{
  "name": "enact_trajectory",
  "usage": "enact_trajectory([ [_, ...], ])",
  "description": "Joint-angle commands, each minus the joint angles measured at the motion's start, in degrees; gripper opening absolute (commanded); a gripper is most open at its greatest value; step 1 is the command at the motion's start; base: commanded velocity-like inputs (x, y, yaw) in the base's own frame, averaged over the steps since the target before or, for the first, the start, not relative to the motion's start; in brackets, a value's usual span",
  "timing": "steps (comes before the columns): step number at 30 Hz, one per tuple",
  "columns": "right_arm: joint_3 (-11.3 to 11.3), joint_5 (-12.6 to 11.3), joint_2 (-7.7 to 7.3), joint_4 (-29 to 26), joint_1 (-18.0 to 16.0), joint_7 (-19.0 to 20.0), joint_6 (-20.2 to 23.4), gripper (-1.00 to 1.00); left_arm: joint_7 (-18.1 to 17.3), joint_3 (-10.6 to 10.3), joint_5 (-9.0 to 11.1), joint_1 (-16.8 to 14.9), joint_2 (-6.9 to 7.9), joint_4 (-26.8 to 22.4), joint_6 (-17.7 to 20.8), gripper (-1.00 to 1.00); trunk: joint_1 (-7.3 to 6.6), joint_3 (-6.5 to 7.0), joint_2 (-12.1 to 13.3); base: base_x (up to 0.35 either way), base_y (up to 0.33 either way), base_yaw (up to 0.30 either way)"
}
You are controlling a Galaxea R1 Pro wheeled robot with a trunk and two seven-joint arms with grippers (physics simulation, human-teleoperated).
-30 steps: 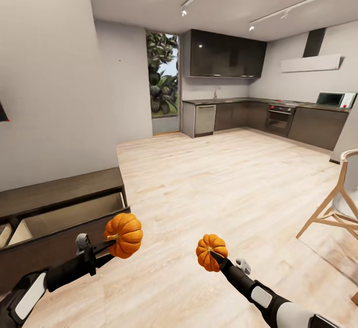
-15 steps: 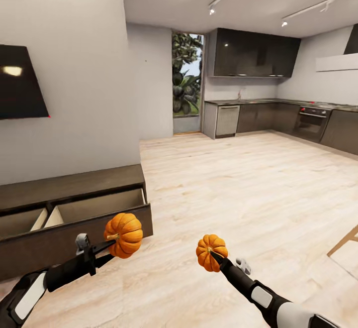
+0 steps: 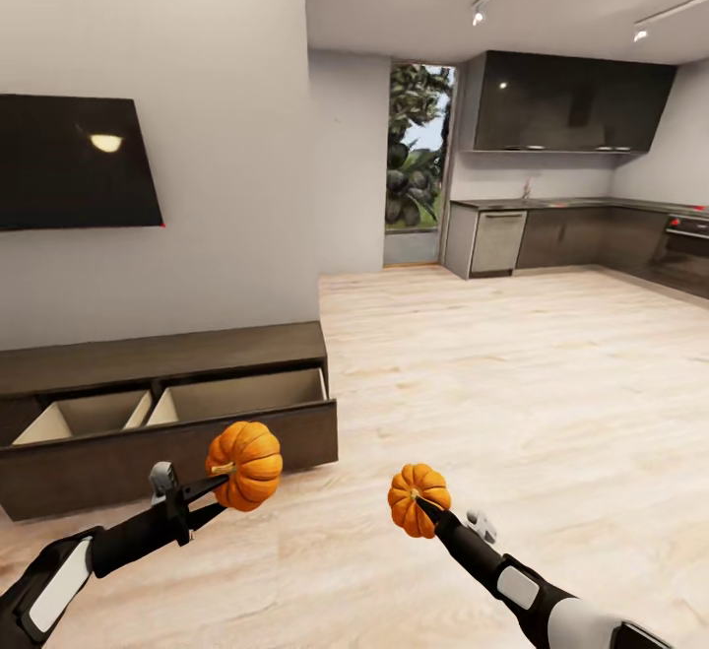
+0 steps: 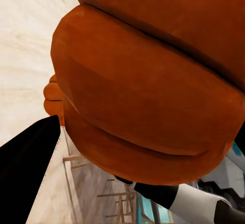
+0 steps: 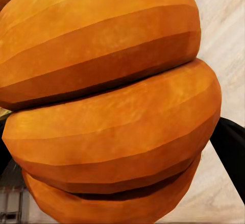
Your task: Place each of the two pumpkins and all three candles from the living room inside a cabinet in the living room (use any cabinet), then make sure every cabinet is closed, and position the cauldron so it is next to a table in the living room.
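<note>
The left claw [image 3: 219,480] is clamped on one pumpkin [image 3: 246,464], the right claw [image 3: 425,506] on the other pumpkin [image 3: 418,498]; each is held clear of the floor, presumably for carrying to storage; ahead and to the left of the left claw stands the cabinet [image 3: 167,418], its two drawers pulled out, pale interiors showing, ready to take them; no brand, label or writing is readable anywhere.

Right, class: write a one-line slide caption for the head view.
Each gripper, left and right, holds a pumpkin, left pumpkin, right pumpkin, near the open-drawered cabinet.
</note>
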Motion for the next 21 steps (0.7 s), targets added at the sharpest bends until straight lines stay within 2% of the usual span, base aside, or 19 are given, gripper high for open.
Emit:
enact_trajectory([
  [1, 0.01, -0.73, -0.01, -0.03, -0.03, 0.1, 0.33, -1.0, -0.02, 0.03, 0.57, -0.06, -0.01, 0.05, 0.64, -1.0, -0.01, -0.05, -0.03, 0.0, 0.0, 0.289],
  [5, 0.02, -0.73, 0.05, -0.03, -0.03, 0.1, 0.29, -1.0, -0.01, 0.06, 0.57, -0.06, -0.03, 0.25, 0.64, -1.0, -0.01, -0.05, -0.03, 0.0, 0.088, 0.289],
  [13, 0.02, -0.73, 0.08, -0.03, -0.03, 0.09, 0.24, -1.0, 0.01, 0.01, 0.57, -0.06, -0.05, 0.37, 0.64, -1.0, -0.01, -0.05, -0.03, 0.017, 0.271, 0.289],
  [21, -0.02, -0.74, -0.05, -0.03, -0.03, 0.39, 0.06, -1.0, 0.03, 0.01, 0.56, -0.06, -0.07, 0.28, 0.64, -1.0, -0.01, -0.05, -0.03, 0.211, 0.216, 0.282],
])
